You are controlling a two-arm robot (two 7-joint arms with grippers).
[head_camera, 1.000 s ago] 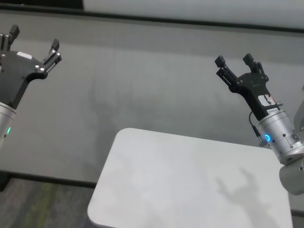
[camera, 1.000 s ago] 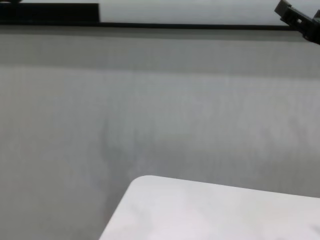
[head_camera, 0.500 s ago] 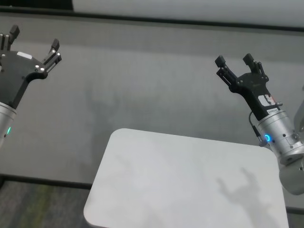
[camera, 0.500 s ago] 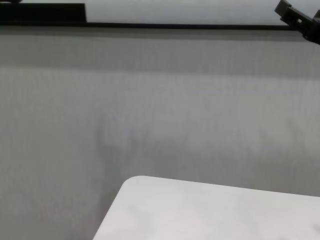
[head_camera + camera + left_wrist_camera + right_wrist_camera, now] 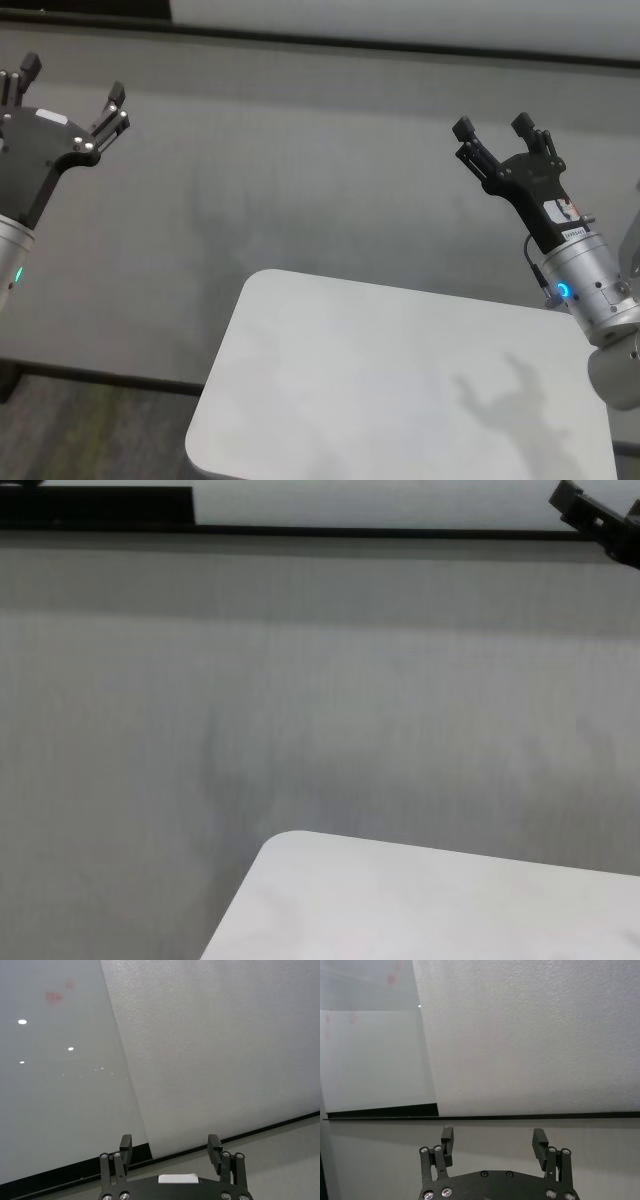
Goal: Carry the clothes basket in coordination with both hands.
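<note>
The clothes basket is out of view in every frame. My left gripper (image 5: 70,85) is raised at the far left, open and empty; it also shows in the left wrist view (image 5: 171,1146), facing a wall. My right gripper (image 5: 493,127) is raised at the right, open and empty; it also shows in the right wrist view (image 5: 492,1141). Only a corner of the right gripper (image 5: 590,515) shows in the chest view. Both hang in the air above and beyond the white table (image 5: 400,390).
A white table with rounded corners (image 5: 420,905) stands low in front of me, bare. A grey wall panel stands beyond it, ending at a black strip (image 5: 400,45) under a pale wall. A darker carpet strip (image 5: 90,425) shows at the lower left.
The table's near-left corner shifted slightly left and back right in view. Both grippers keep the same place and stay open.
</note>
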